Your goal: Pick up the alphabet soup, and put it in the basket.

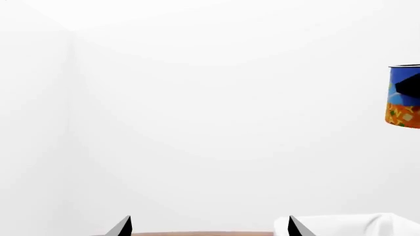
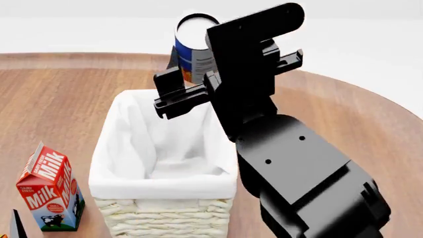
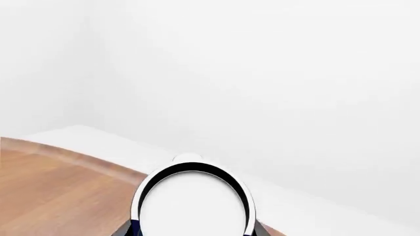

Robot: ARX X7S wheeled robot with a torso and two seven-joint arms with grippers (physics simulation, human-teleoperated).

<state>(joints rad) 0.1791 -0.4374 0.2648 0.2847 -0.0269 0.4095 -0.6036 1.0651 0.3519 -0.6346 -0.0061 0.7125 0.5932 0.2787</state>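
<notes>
At the near left edge of the round wooden table [image 2: 370,129], a red-and-white milk carton [image 2: 49,188] stands upright, just beside the basket [image 2: 165,183] and apart from it. The left gripper [image 1: 208,227] shows in the left wrist view only as two dark fingertips [image 1: 121,227] with a wide bare gap between them, so its jaws stand apart with nothing in them; a bit of the basket's white cloth lies behind one tip.

The basket sits toward the middle of the table, its cream wicker wall facing the near edge and its white lining folded over the rim. Nothing can be seen lying inside it.

Above the basket's far end, the alphabet soup [image 2: 193,47] is off the table, upright, pale top showing, blue label facing the near side. The right gripper [image 2: 198,82] is clamped on the can's upper half, a dark finger on each side. In the right wrist view the can's round top fills the lower middle. The black right arm [image 2: 297,168] reaches in from the table's near right edge.
</notes>
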